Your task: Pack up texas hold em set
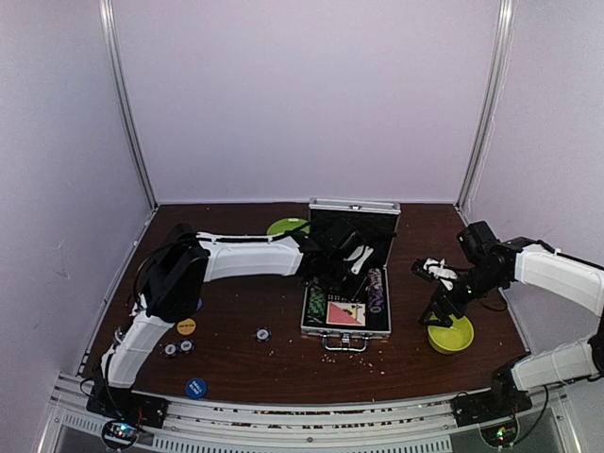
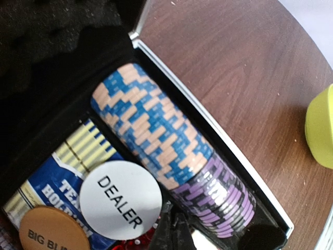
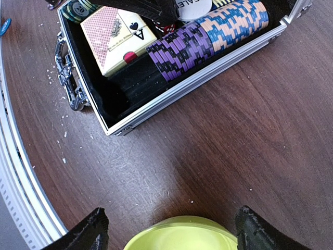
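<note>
The packing looks a little past halfway. The case (image 1: 354,205) lies open in the middle of the tabletop (image 1: 283,368), its lid propped upright at the back. In the right-hand slot sits a full row of blue-and-tan chips (image 2: 151,130), running straight on into purple chips (image 2: 216,195). Green chips (image 1: 316,304) fill the left side. Both packs of cards are in the middle bay: the blue card deck (image 2: 60,169) at the back and the red card deck (image 3: 117,36) at the front. On the blue deck lie the white disc (image 2: 120,200) marked DEALER and the big-blind disc (image 2: 52,232), side by side.

The left claw (image 1: 349,260) hangs inside the case just beside the white disc. Only a dark wedge of it shows in its own wrist view, and it is closed, but I cannot tell whether it grips anything. The right claw (image 3: 170,226) is spread wide and holds nothing. It hovers above the yellow-green bowl (image 1: 451,337), to the right of the case.

Several pieces remain out on the tabletop, well apart from the case on its left:
- An orange disc (image 1: 186,327).
- A blue disc (image 1: 195,388) near the front edge.
- A pair of chips (image 1: 178,347) lying together.
- A single chip (image 1: 262,333) nearer the case.

As I judge it, these must go in, and then the lid must be lowered and latched.
</note>
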Robot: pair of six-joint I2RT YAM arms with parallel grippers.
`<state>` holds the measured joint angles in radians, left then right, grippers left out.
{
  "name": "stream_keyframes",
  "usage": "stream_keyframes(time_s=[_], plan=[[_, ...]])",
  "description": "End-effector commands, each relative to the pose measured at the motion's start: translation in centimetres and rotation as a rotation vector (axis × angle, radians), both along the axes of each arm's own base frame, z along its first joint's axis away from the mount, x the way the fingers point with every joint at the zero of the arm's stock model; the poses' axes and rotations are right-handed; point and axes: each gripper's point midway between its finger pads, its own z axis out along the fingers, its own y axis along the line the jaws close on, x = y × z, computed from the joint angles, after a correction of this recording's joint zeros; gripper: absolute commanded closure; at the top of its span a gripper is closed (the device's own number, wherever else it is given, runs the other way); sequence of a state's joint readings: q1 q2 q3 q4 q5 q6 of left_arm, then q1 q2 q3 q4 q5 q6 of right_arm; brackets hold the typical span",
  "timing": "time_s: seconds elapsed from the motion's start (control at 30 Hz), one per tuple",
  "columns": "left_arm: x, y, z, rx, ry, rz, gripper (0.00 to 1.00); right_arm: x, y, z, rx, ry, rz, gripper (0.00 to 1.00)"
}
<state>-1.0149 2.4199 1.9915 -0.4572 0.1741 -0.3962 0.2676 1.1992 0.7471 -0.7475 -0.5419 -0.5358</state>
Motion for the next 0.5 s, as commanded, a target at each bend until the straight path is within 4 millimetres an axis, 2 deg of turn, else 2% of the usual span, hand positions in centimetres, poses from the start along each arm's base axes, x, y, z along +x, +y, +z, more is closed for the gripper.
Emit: stream_keyframes(time_s=[0.0,0.23,0.47], plan=[[1.2,-0.5,-0.3,-0.001,-0.031,0.037,1.00,0.4,0.0,0.4,0.001,-0.004,-0.001,0.16],[2.4,-0.2,-1.2,0.014,-0.038,0.070,1.00,0.3,-0.1,0.1,-0.007,0.009,-0.001,0.16],[3.4,-0.3,-0.5,0.001,-0.060,0.088,1.00,0.3,-0.1,0.0,-0.007,0.015,0.001,0.15]])
